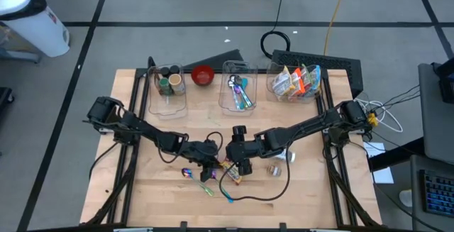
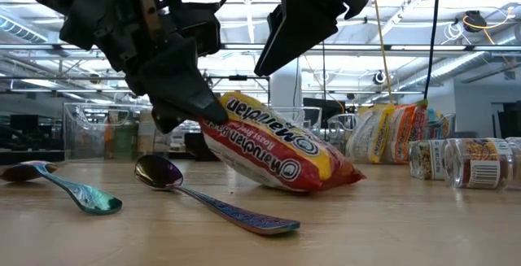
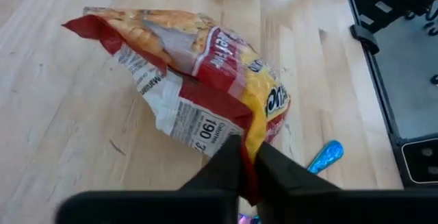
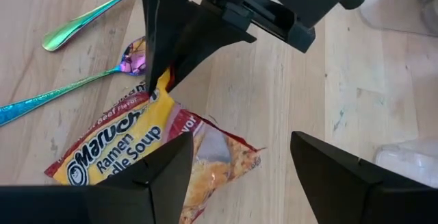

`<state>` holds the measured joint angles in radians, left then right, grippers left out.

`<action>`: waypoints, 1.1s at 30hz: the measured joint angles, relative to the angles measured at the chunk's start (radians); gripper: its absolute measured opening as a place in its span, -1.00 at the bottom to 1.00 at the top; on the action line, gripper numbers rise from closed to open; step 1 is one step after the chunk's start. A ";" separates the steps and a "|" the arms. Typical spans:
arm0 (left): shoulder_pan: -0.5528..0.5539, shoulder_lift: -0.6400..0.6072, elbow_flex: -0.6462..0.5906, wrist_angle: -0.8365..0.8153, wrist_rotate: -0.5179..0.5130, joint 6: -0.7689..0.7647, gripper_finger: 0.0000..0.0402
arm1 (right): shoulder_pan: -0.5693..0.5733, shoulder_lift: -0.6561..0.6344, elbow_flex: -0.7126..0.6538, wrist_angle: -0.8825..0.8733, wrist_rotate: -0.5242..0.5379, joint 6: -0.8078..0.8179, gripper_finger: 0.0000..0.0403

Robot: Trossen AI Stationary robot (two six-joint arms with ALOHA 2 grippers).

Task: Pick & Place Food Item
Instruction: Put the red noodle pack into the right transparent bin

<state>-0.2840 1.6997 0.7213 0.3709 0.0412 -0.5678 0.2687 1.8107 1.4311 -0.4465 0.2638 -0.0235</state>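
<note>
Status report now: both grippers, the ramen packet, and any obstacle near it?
Left gripper shut on ramen packet edge. Right gripper open above it. Packet partly on table. Spoons close beside.

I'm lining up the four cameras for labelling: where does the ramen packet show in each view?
High view: ramen packet lower centre, mostly hidden between the two arms.
Low view: ramen packet centre, one end lifted, the other on the table.
Left wrist view: ramen packet centre, edge pinched by the left end effector.
Right wrist view: ramen packet lower left, above the open right end effector.
Shared landmark: the left end effector's grip.
</note>
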 joint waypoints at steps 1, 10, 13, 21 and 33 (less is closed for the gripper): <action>0.000 0.000 0.002 0.000 0.003 0.006 -0.94 | 0.000 0.000 0.000 0.000 0.000 0.000 0.18; 0.000 0.000 0.054 -0.016 0.020 0.113 -0.98 | 0.005 0.000 0.000 0.000 -0.003 0.000 0.18; -0.001 -0.021 0.092 -0.095 0.018 0.166 -0.98 | 0.015 0.000 0.000 -0.001 -0.005 -0.010 0.18; -0.034 -0.084 0.201 -0.431 -0.232 0.245 -0.99 | 0.035 -0.075 -0.002 0.025 -0.006 0.082 0.18; -0.066 -0.087 0.353 -0.832 -0.649 0.256 -0.99 | -0.008 -0.170 0.000 0.125 -0.003 0.397 0.18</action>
<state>-0.3498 1.6127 1.0746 -0.4610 -0.6079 -0.3119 0.2605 1.6405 1.4309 -0.3214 0.2609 0.3733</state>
